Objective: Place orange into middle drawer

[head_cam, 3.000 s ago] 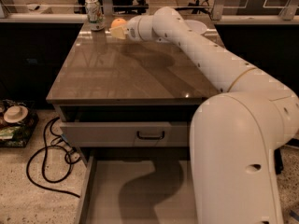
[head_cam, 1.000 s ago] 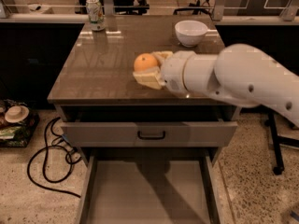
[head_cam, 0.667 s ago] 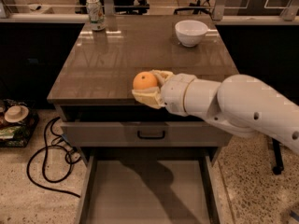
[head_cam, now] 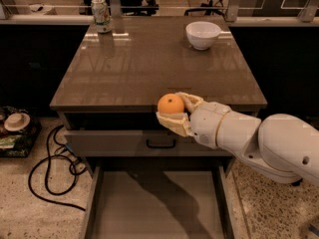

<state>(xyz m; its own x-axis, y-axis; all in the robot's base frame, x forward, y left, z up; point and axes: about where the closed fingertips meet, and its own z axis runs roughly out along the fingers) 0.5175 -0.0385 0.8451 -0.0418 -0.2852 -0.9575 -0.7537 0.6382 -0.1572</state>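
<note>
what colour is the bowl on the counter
White; the camera view shows the bowl at back right of the counter. The gripper holds the orange by the front edge.

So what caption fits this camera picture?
Gripper shut on the orange at the front edge of the counter, middle drawer open below.

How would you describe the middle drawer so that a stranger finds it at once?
Look at the brown-topped cabinet; the gripper holds the orange at its front edge. Below comes a drawer with a black handle, and lowest the middle drawer, pulled far out. Only it shows a wide, flat grey floor with low side walls.
</note>
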